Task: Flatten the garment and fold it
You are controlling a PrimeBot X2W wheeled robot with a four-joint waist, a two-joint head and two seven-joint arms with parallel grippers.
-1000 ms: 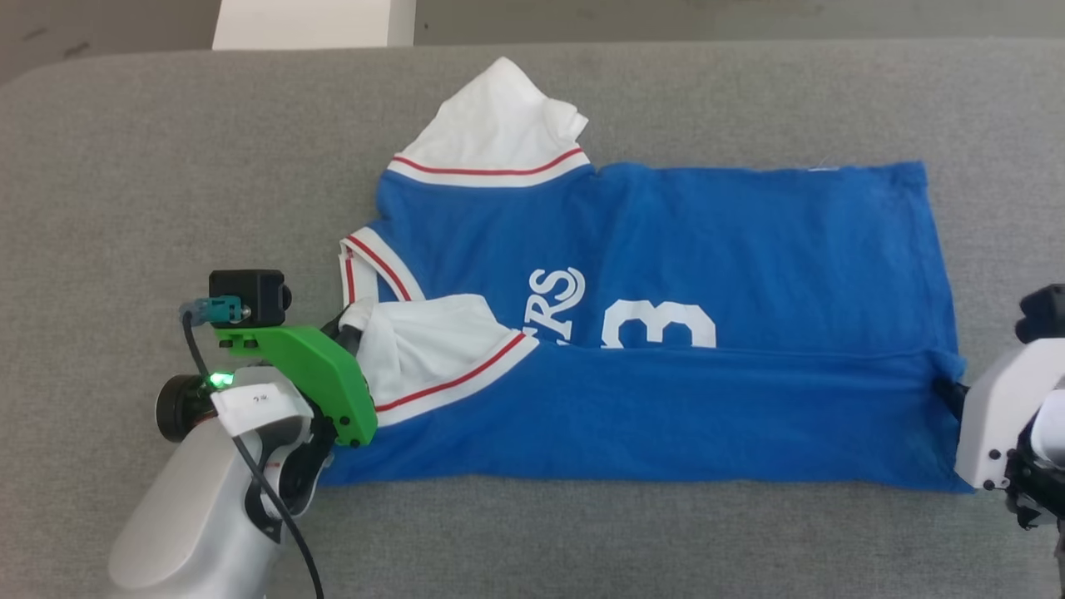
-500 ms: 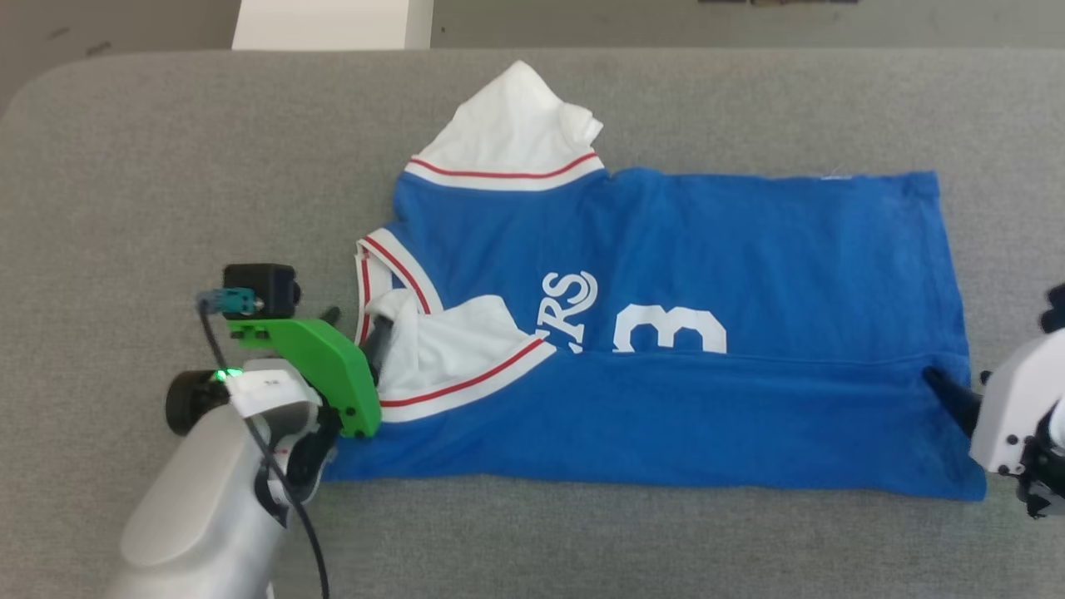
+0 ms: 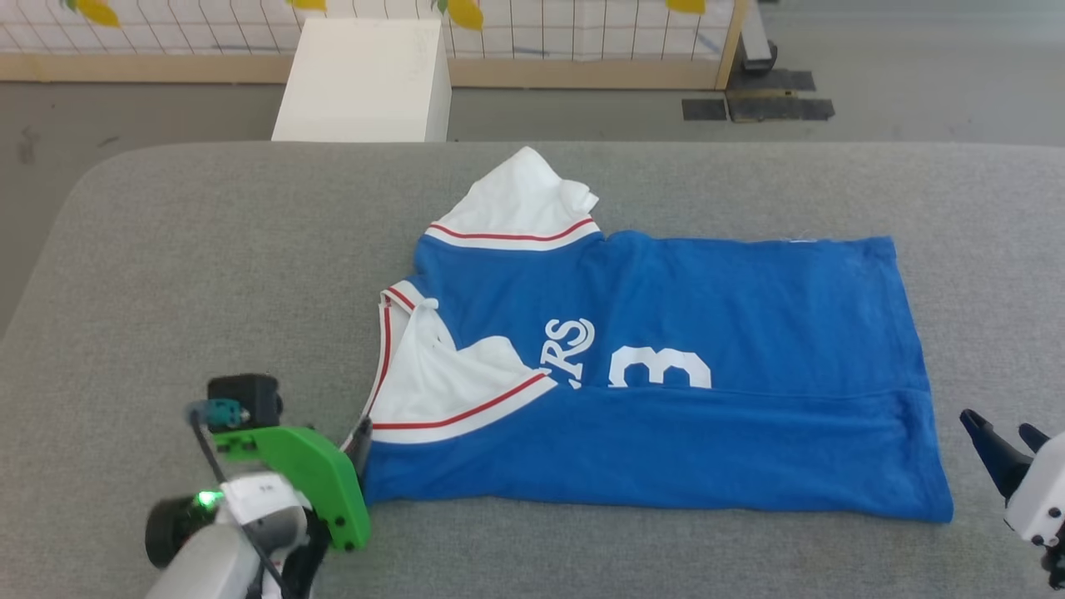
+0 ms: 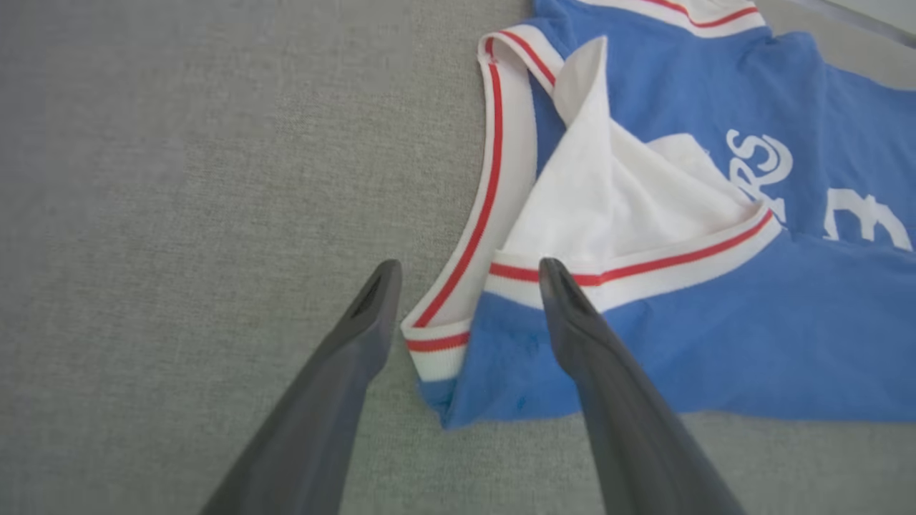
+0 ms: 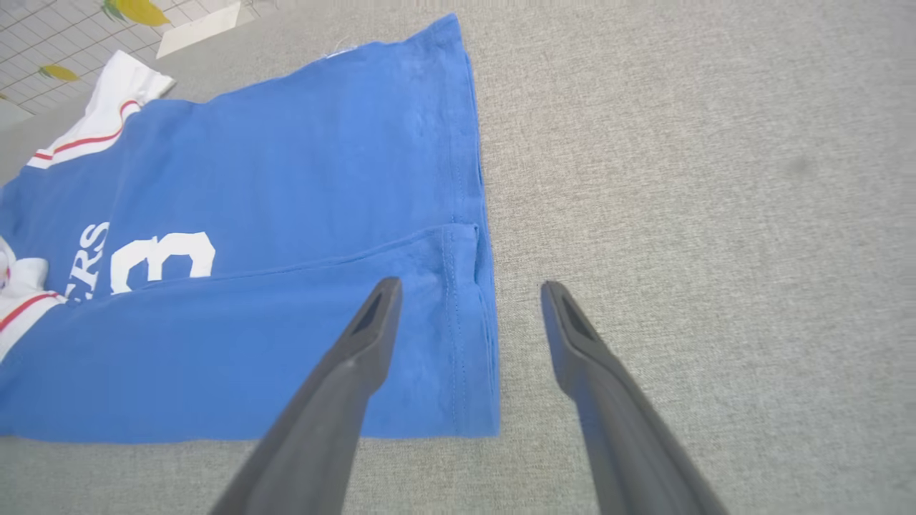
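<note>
Two long sides to fold, and the near one looks done

Both hands are spread wide and hold nothing. The left hand (image 4: pixel 465 275) is at the collar end of the shirt (image 3: pixel 666 308), half over cloth and half over the gray counter (image 3: pixel 208 249). The right hand (image 5: pixel 469 293) is at the hem end, placed the same way. The shirt lies flat in the middle of the counter. Its near flap (image 3: pixel 666 449) is turned up over the bottom of the white 3 (image 3: pixel 660 368), and the near sleeve (image 3: pixel 441 391) is folded in. Farther back, the far sleeve (image 3: pixel 520 200) sticks out past the blue. I think that side comes next. To do it well, each hand should pinch the far edge at its own end, lift together, and lay it down straight with no bumps.
</note>
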